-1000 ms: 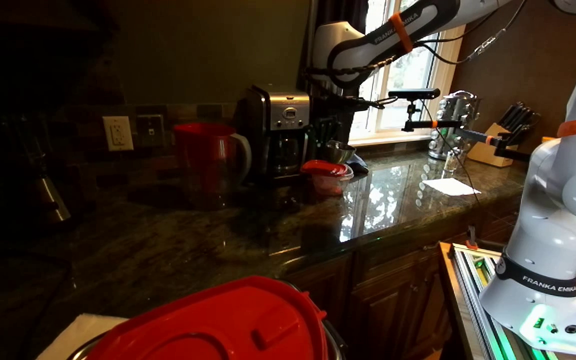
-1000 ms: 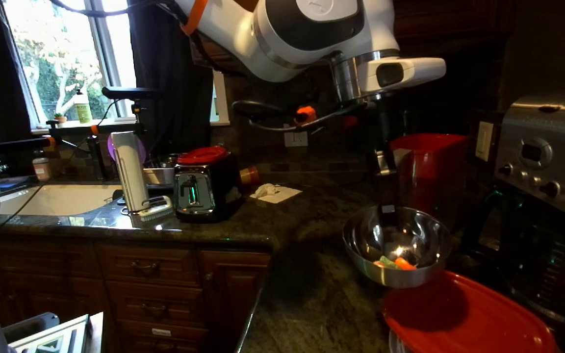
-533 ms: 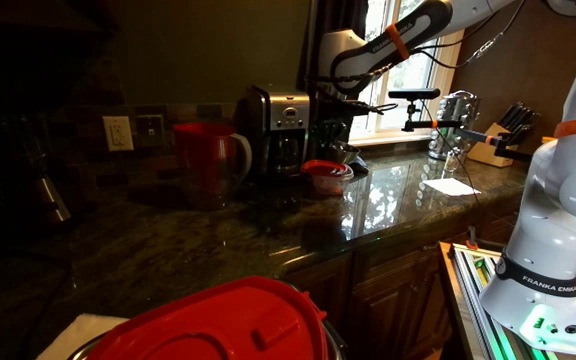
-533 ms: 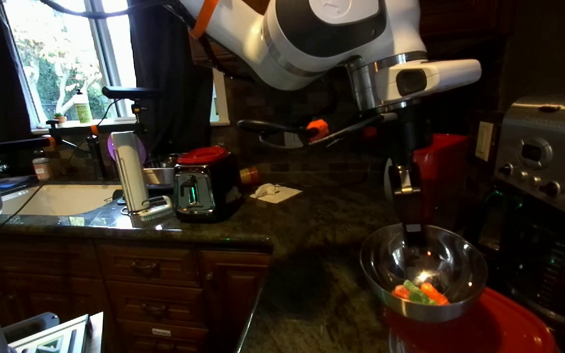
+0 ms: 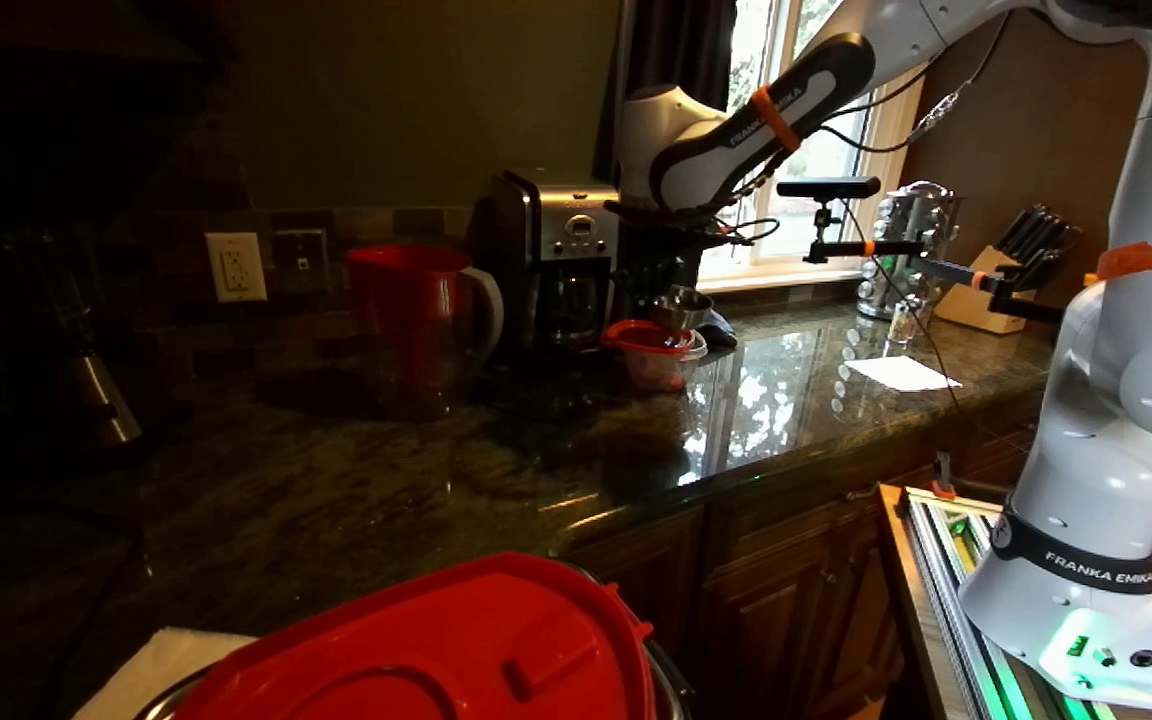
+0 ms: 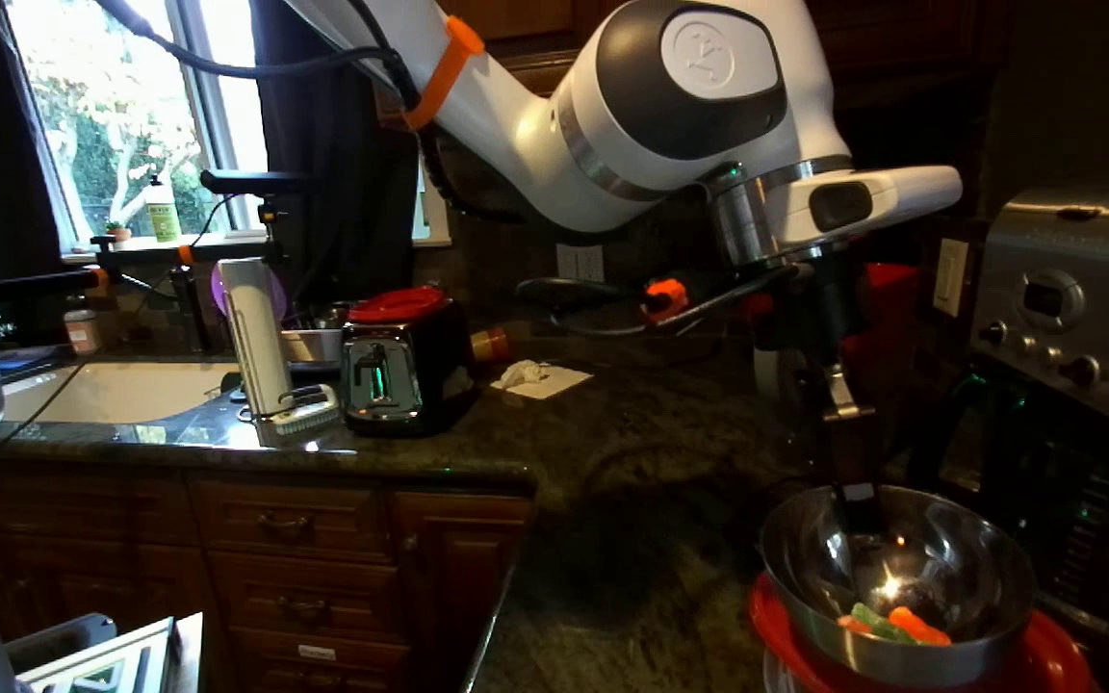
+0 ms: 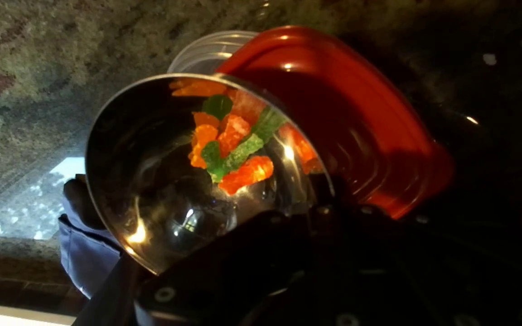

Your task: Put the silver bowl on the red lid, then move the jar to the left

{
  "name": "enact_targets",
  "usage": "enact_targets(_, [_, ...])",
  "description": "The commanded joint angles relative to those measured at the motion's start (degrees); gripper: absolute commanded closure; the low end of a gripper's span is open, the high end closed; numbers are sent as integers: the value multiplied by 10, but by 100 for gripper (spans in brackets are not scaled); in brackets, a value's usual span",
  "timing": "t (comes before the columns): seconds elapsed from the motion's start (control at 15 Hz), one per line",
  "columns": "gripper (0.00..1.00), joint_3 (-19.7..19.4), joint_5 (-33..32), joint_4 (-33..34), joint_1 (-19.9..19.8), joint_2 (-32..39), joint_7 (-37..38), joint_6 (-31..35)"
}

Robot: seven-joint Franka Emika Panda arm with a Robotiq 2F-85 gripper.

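Silver bowl [image 6: 959, 577] is held over the red lid [image 7: 379, 127], covering part of it in the wrist view; whether its base touches the lid cannot be told. The Robotiq gripper [image 6: 858, 505] is clamped on the bowl's rim, with one dark finger inside the bowl and the opposite one hidden. Orange and green pieces [image 7: 243, 154] lie together in the bottom of the bowl. Under the lid is a clear plastic container [image 5: 651, 372], and a strip of its edge shows uncovered. Along the dark speckled countertop [image 5: 336, 500], the steel-and-black coffee maker [image 5: 551, 265] stands between this container and the jar [image 5: 416, 310], a tall red pitcher with a pale handle. The jar is upright on the countertop, apart from the bowl; in an exterior view the gripper hides part of its red wall [image 6: 889, 322]. Elsewhere a second red lid [image 6: 398, 304] lies on top of a black-and-chrome toaster [image 6: 391, 385], and near the toaster a crumpled white scrap [image 6: 521, 373] sits on a white sheet [image 6: 559, 385].
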Motion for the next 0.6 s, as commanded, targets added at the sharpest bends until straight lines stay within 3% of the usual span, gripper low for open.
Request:
enact_targets(0.0, [99,-8,-15,16,12,19,-23,-9])
enact_targets(0.07, [99,-8,-14,18,14,22,-31,-10])
enact_targets(0.13, [71,-8,-13,19,15,24,-40,-11])
enact_targets(0.27, [64,-10,-12,21,17,29,-52,-11])
enact_targets(0.53, [33,-13,-22,19,21,23,-53,-15])
